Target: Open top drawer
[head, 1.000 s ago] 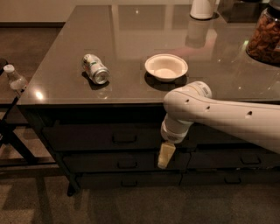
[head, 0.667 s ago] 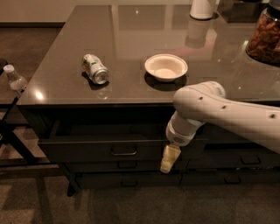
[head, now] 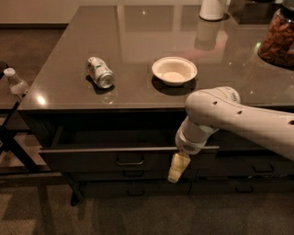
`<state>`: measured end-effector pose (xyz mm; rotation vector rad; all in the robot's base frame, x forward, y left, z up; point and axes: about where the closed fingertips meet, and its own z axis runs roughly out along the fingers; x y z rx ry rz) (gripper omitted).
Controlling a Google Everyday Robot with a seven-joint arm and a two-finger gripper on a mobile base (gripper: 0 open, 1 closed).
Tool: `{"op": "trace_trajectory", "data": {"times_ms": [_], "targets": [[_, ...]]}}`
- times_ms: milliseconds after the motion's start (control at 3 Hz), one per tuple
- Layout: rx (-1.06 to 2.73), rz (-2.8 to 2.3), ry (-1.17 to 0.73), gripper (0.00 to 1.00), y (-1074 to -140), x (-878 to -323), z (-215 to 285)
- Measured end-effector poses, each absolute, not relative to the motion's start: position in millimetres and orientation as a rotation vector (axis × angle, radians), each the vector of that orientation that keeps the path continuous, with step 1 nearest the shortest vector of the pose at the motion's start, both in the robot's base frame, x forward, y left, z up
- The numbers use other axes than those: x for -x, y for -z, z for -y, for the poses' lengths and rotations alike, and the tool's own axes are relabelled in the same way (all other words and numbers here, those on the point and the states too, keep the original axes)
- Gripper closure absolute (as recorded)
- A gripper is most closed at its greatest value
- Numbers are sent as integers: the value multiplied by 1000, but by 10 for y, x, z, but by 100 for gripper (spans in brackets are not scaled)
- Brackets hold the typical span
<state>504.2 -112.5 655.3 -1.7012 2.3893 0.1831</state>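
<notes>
The top drawer (head: 92, 158) is a dark flat-fronted drawer with a small bar handle (head: 130, 162), just under the counter's front edge. It stands pulled out, and its dark inside shows behind the front. My gripper (head: 177, 168) hangs from the white arm (head: 229, 117) at the drawer front's right end, cream fingers pointing down, right of the handle.
On the grey countertop (head: 138, 41) lie a tipped can (head: 100, 72) and a white bowl (head: 174, 70). A jar of nuts (head: 278, 39) and a white container (head: 212, 9) stand at the back right. Lower drawers (head: 133, 188) sit beneath. A bottle (head: 16, 83) on a dark stand is at left.
The top drawer has slid out toward the camera from shut. My gripper and arm have moved out and to the right with it.
</notes>
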Motion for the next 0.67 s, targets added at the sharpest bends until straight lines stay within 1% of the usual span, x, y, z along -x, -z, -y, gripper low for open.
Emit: {"op": "trace_trajectory", "data": {"times_ms": [333, 667], "targets": [[1699, -2443, -242, 0, -6364, -4823, 1158], [1694, -2458, -264, 0, -6335, -4747, 1161]]}}
